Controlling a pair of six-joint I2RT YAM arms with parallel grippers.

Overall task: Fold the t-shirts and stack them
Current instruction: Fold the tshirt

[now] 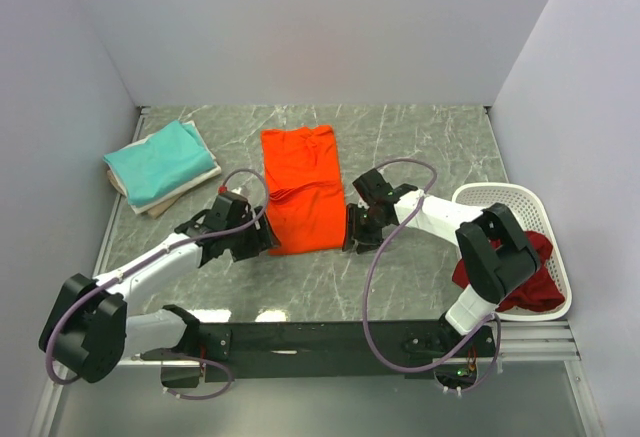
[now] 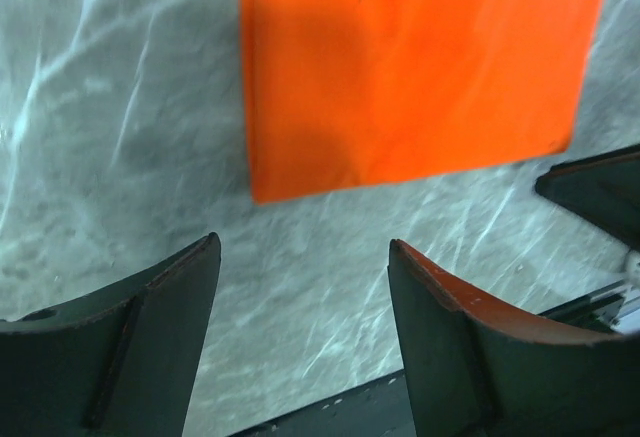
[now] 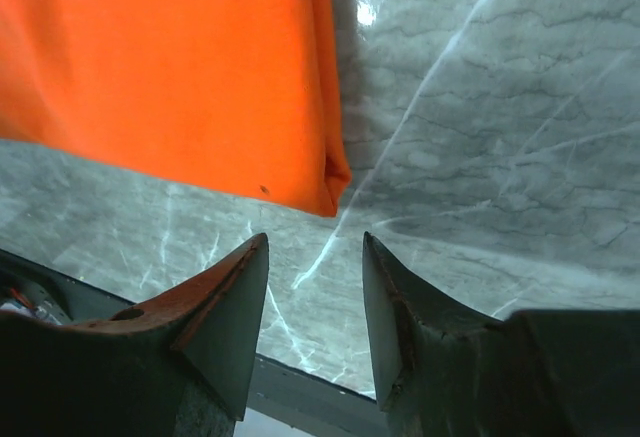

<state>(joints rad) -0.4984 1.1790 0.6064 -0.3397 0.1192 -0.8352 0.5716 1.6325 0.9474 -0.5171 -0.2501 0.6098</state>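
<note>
Orange t-shirt lies folded lengthwise mid table. Left pincer wide, empty, beside its near left corner. Right pincer narrower, empty, beside near right corner. Teal t-shirt far left.

The surface is a grey-green slab with a marble pattern, crossed at angles by thin pale veins that show sharply in both wrist views. Three plain white panels close it in: a back wall, a left wall and a right wall, all bare and matte. A silver metal rail runs along the slab's left edge, and ribbed metal framing shows at the near right corner. The light is soft and even, falling from above; pale glare patches lie on the polished slab near its front edge.
</note>
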